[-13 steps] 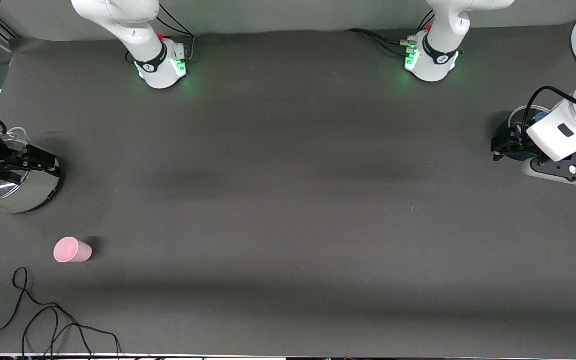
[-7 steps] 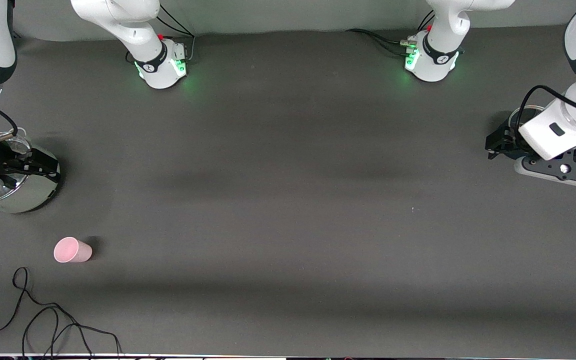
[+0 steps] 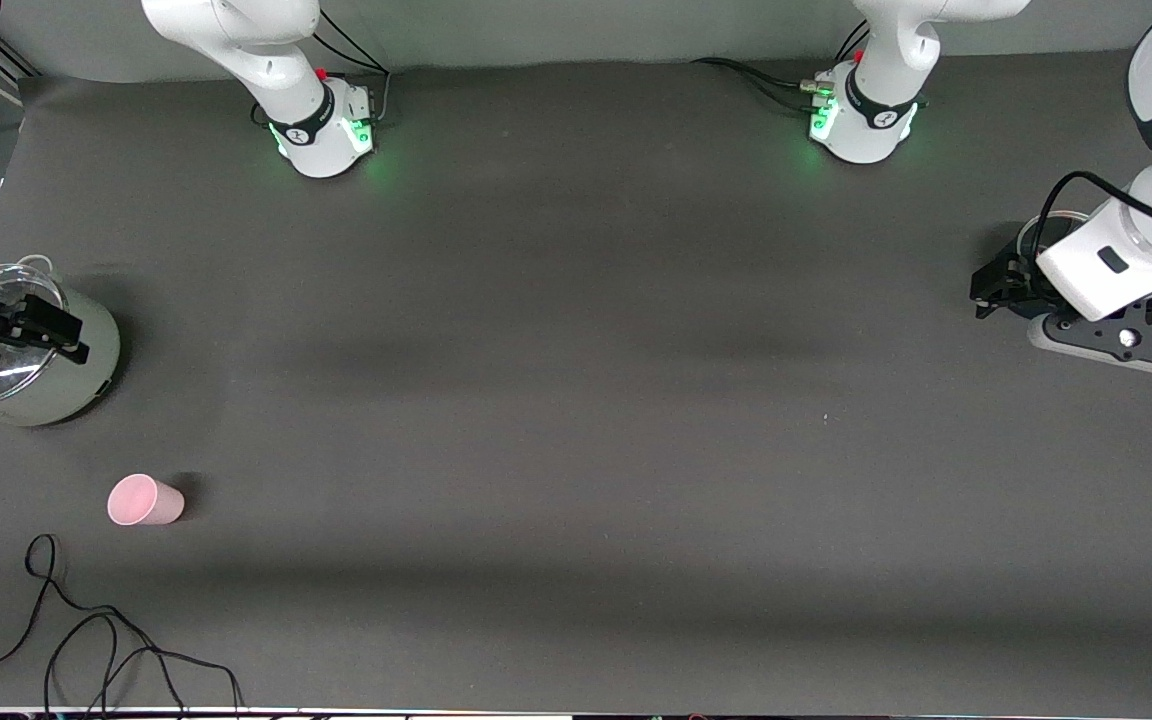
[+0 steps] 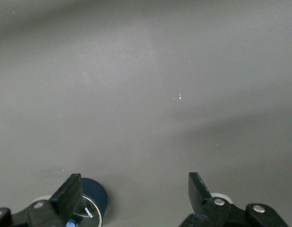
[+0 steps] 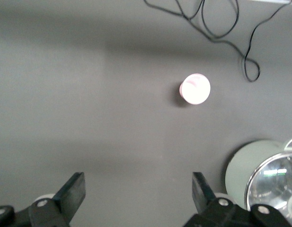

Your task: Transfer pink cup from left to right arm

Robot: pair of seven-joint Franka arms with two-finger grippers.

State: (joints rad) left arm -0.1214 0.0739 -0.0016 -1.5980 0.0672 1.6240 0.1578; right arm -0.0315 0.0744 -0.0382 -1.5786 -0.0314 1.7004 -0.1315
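The pink cup stands by itself on the dark table at the right arm's end, nearer to the front camera than the pot. In the right wrist view the pink cup shows its round mouth, well away from the fingers. My right gripper hangs open over the pot with nothing in it; the right gripper has bare table between its fingertips. My left gripper is open and holds nothing at the left arm's end of the table. In the left wrist view the left gripper is over bare table.
A pale green pot with a glass lid sits at the right arm's end, also seen as the pot. A loose black cable lies near the front edge by the cup. A dark blue round thing sits by the left gripper.
My right gripper has drawn back over the pot toward the right arm's end of the table. The left gripper shifted slightly toward the middle. The cup has not moved.
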